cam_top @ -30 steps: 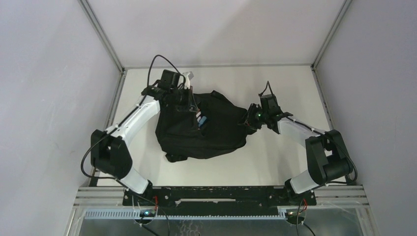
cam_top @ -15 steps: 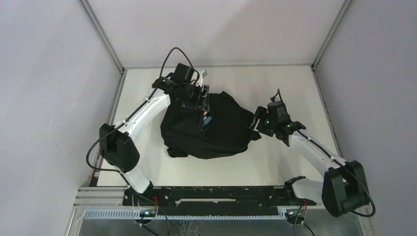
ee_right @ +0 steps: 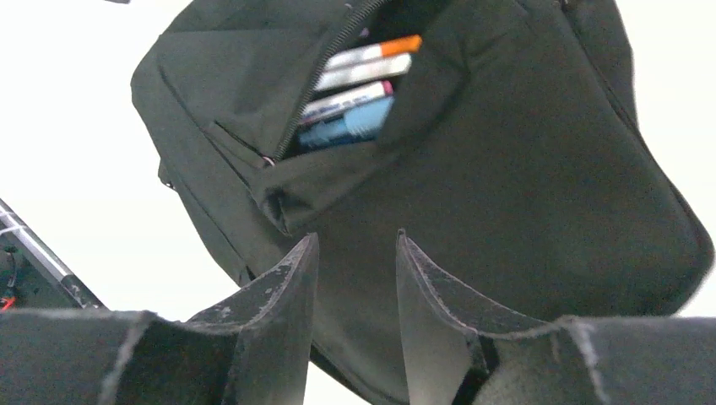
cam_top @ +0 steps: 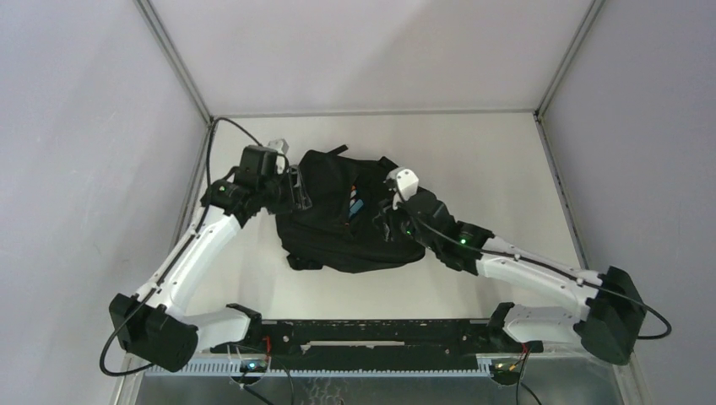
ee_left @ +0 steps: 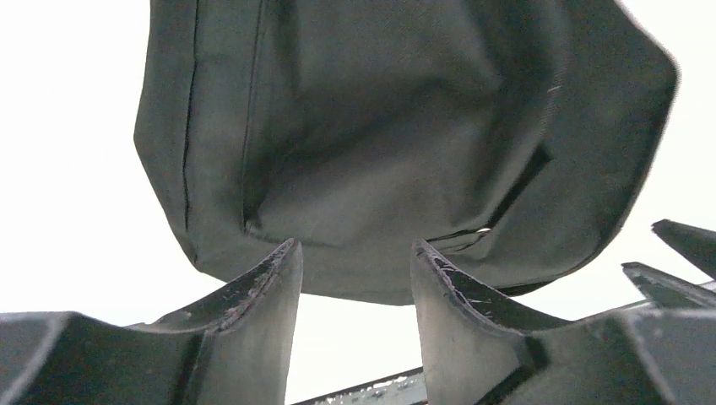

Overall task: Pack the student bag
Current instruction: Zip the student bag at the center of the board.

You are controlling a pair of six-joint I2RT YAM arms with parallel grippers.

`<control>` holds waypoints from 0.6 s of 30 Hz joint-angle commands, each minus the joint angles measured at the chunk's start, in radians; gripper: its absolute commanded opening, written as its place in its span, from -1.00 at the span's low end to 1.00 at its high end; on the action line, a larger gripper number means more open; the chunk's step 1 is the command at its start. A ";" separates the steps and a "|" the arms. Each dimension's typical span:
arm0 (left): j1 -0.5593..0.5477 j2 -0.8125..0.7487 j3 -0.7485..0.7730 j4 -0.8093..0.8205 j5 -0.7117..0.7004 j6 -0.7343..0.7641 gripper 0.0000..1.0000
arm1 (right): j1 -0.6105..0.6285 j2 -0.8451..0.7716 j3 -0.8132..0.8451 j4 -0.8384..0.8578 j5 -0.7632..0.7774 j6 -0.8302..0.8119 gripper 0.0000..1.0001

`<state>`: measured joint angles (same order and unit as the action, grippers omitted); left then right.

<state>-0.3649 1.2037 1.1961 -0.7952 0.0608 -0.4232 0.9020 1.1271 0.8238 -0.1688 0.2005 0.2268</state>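
Black soft fabric backpack [cam_top: 338, 228] lies slumped on the white tabletop [cam_top: 481, 152], and both arms are reaching in at it. Left hand [cam_top: 295, 189] sits at the bag's left edge, not touching the fabric, though how far off it is I can't tell from above. Wrist cam: left hand [ee_left: 355, 250] has its fingers [ee_left: 270, 287] partly apart, nothing between them. The bag's [ee_left: 380, 126] rounded end is just beyond the tips, w/ bare tabletop showing through the gap.

Right hand [cam_top: 387, 219] is over the bag's right half, next to the open zip. Wrist cam: right hand [ee_right: 356, 240] is also partly spread w/ no fabric pinched that I can see, only the bag's [ee_right: 523, 186] black cloth behind the gap.

Zip pocket gapes on the bag's top. A bunch of pens [ee_right: 359, 89] pokes out of it: one orange-tipped, a couple white, and a blue one lowest. From above they show as a small blue-white fleck [cam_top: 355, 207] at the bag's middle.
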 commanded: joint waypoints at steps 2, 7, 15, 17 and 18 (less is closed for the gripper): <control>0.042 -0.037 -0.143 0.036 -0.045 -0.120 0.14 | 0.046 0.124 0.080 0.242 -0.092 -0.139 -0.05; 0.095 -0.072 -0.268 0.112 0.034 -0.172 0.54 | 0.145 0.284 0.237 0.147 -0.014 -0.267 0.02; 0.100 -0.027 -0.348 0.274 0.118 -0.239 0.46 | 0.221 0.462 0.329 0.160 0.055 -0.392 0.05; 0.102 -0.009 -0.348 0.285 0.104 -0.247 0.34 | 0.221 0.495 0.339 0.193 0.072 -0.418 0.05; 0.104 -0.002 -0.348 0.289 0.099 -0.248 0.26 | 0.221 0.514 0.346 0.196 0.083 -0.429 0.05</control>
<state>-0.2703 1.1790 0.8650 -0.6117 0.1417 -0.6308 1.1248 1.5982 1.1145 -0.0334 0.2165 -0.1158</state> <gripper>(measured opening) 0.685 0.524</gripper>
